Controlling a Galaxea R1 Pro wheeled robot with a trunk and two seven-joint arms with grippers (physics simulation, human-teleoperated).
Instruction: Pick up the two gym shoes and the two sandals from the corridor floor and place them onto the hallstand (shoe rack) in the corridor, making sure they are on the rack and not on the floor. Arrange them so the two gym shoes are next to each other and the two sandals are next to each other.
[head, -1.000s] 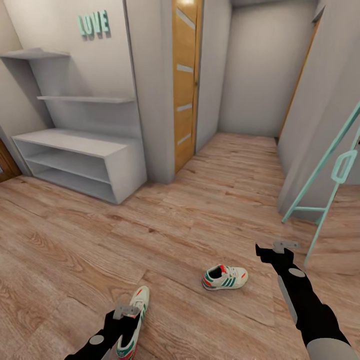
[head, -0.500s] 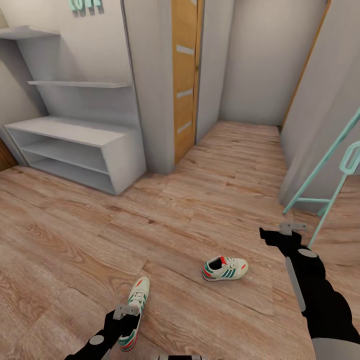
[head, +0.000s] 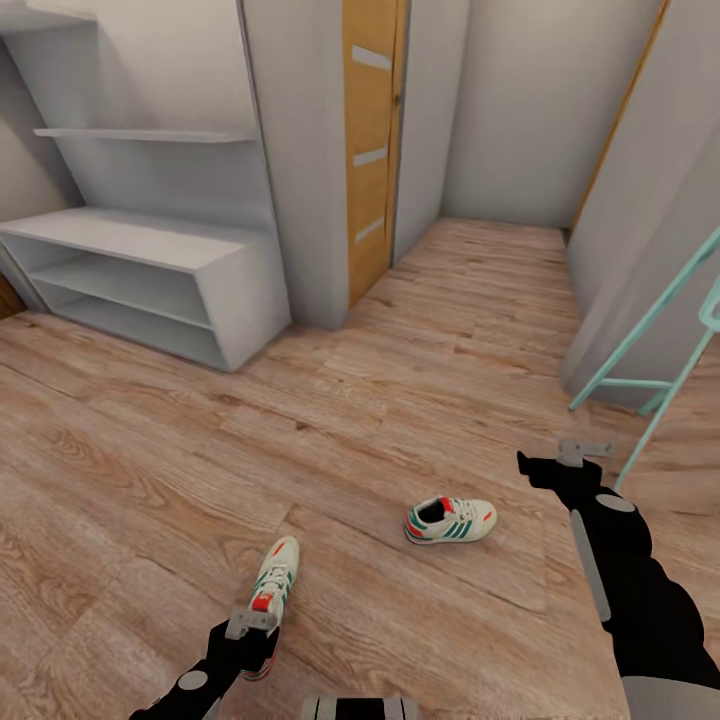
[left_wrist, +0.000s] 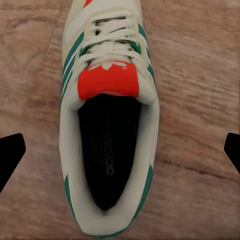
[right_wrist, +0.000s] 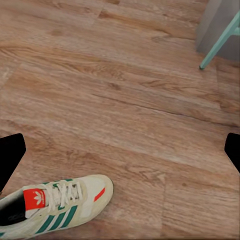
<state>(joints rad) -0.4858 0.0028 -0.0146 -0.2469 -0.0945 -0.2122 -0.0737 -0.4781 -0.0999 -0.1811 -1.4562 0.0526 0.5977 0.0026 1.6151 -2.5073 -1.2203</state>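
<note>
Nearby, a teal rack (head: 655, 340) stands beside the right arm (head: 625, 580)

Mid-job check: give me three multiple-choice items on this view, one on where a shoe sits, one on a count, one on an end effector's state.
1. Where is the gym shoe nearest the right end effector?
A. On the hallstand's bench top
B. On the corridor floor
C. On a wall shelf

2. How many gym shoes lie on the floor in the head view?
A. One
B. Two
C. Four

3. What state is the left end effector in?
A. Shut on a sandal
B. Shut on the door handle
C. Open, above a gym shoe

Answers:
1. B, it rests on the corridor floor, well away from the hallstand.
2. B, the second gym shoe lies by the left end effector.
3. C, the left wrist view has its fingertips spread to either side of the shoe, not touching it.
</note>
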